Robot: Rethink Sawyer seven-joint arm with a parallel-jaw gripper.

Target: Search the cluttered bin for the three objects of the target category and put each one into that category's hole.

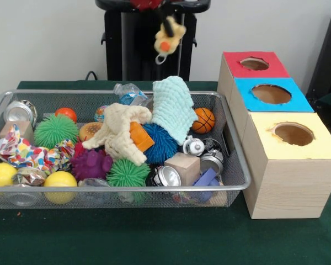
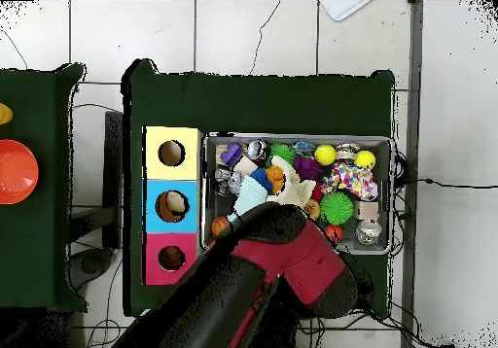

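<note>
My gripper [image 1: 168,21] hangs at the top of the front view, above the bin's far rim. It is shut on a small yellow-orange plush animal [image 1: 169,36] that dangles in the air. The silver wire-mesh bin [image 1: 121,93] is full of clutter below; it also shows in the overhead view [image 2: 383,142]. The red-topped box with its round hole [image 1: 254,64] stands at the far end of the box row, right of the bin, and also shows in the overhead view [image 2: 172,258]. My arm [image 2: 282,266] hides the gripper from above. I see no other plush animal clearly.
A blue-topped hole [image 1: 271,94] and a yellow-topped hole [image 1: 293,134] sit nearer the camera in the same row. The bin holds spiky balls [image 1: 55,130], a basketball [image 1: 203,120], a mint cloth [image 1: 174,107], a cream cloth [image 1: 121,132], yellow balls [image 1: 59,182] and a wooden block [image 1: 183,167].
</note>
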